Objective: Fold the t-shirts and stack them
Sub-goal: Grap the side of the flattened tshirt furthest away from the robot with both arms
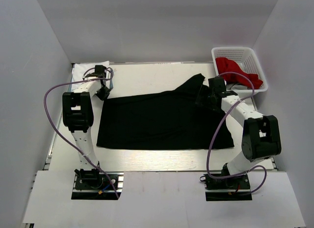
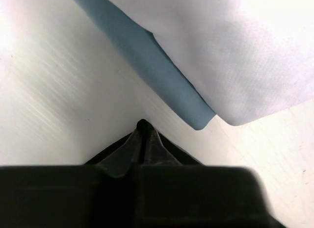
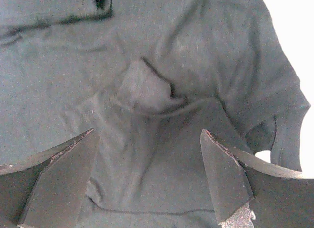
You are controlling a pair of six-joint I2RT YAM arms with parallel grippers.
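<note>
Barely visible: pinched black t-shirt corner

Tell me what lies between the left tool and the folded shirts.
Only bare white table, seen in the left wrist view between the left tool and the blue-grey folded shirt.

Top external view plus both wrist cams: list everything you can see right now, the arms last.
black t-shirt: one, black, spread flat across the middle of the table
white t-shirt: one, white, folded, at the far-left corner
light blue-grey t-shirt: one, blue-grey, folded, lying under the white one
basket: one, white mesh, at the far-right corner
red cloth: one, red, bunched inside the basket
table: one, white, under everything
cables: two, purple, one looping along each arm
left gripper: one, black, closed on the black shirt's far-left corner
right gripper: one, black, open, over the shirt's right end
</note>
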